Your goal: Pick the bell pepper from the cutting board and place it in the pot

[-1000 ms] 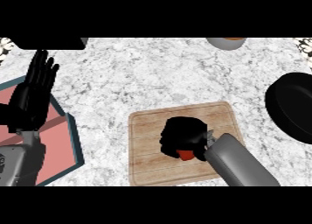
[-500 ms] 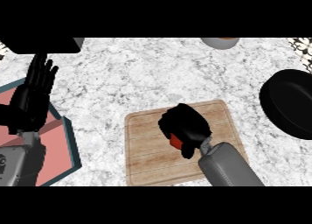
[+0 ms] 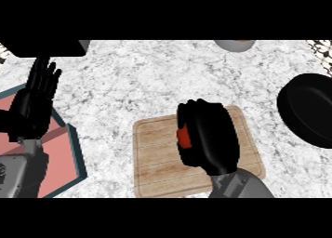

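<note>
A sliver of one red bell pepper (image 3: pixel 184 137) shows above the single wooden cutting board (image 3: pixel 161 158); the rest is hidden, so its long axis cannot be judged. The right hand (image 3: pixel 211 139) curls its fingers round it. One black pot (image 3: pixel 318 111) sits to the right, cut off by the frame edge. The left hand (image 3: pixel 34 103) rests at the left, fingers straight and slightly apart.

Red bell pepper (image 3: pixel 184 137), pale wooden cutting board (image 3: pixel 158 158) with grain lines, black pot (image 3: pixel 318 111), white and grey speckled marble counter (image 3: pixel 148 79), black hands, right (image 3: pixel 209 139) and left (image 3: pixel 34 100), pink mat (image 3: pixel 55 153) edged in teal
</note>
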